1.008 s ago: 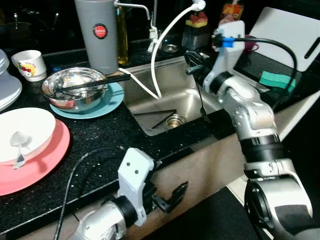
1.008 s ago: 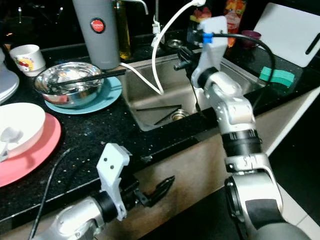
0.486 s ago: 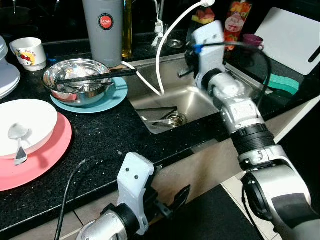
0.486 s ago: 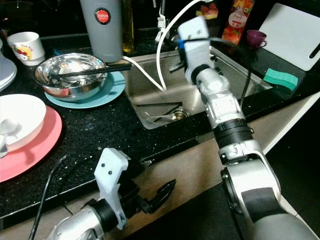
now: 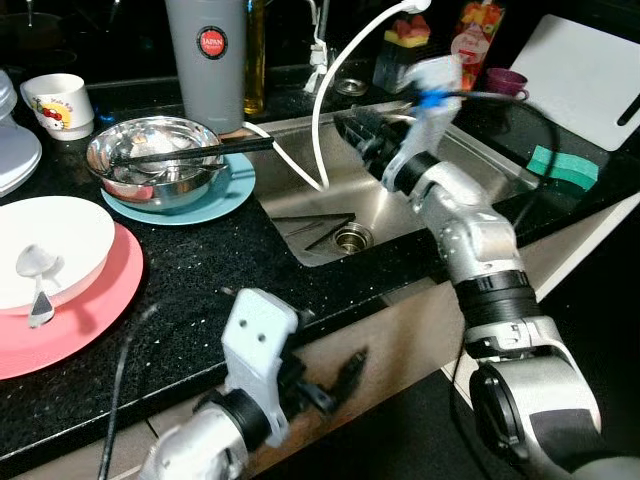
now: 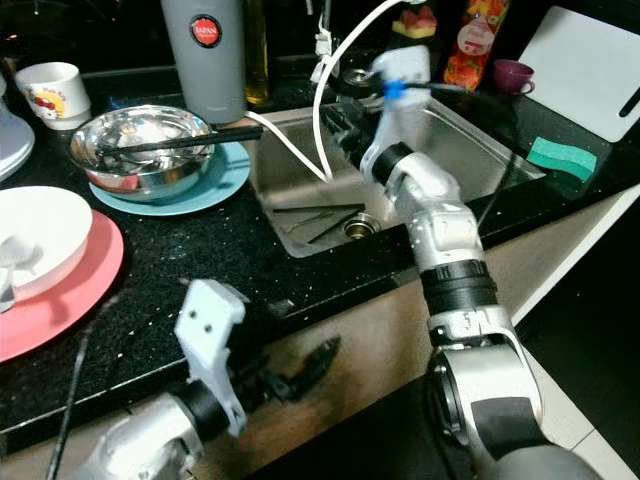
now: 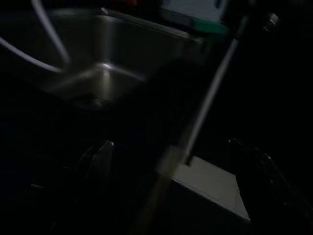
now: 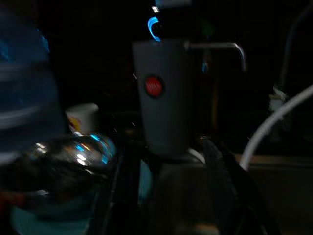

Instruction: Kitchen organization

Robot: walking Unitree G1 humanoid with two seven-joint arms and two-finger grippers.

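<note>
A steel bowl (image 5: 150,172) with black chopsticks (image 5: 195,153) across it sits on a teal plate (image 5: 215,195), left of the sink (image 6: 475,135). Nearer, a white bowl (image 5: 45,250) holding a spoon (image 5: 35,275) rests on a pink plate (image 5: 90,320). My right gripper (image 5: 355,135) hangs over the sink, open and empty, pointing towards the grey canister. Its fingers (image 8: 222,176) frame a grey canister (image 8: 164,98). My left gripper (image 5: 335,380) is low, below the counter's front edge, open and empty, in a dark wrist view.
A white hose (image 5: 330,90) loops into the sink, where some utensils (image 5: 320,225) lie near the drain. The grey canister (image 5: 207,55), a cup (image 5: 60,100) and stacked plates (image 5: 15,165) stand at the back left. A green sponge (image 5: 560,165) and white cutting board (image 5: 590,65) lie right.
My right gripper has swung from the sink's back right side leftward over the basin, towards the grey canister. The left arm shifted slightly below the counter edge. The camera moved a little.
</note>
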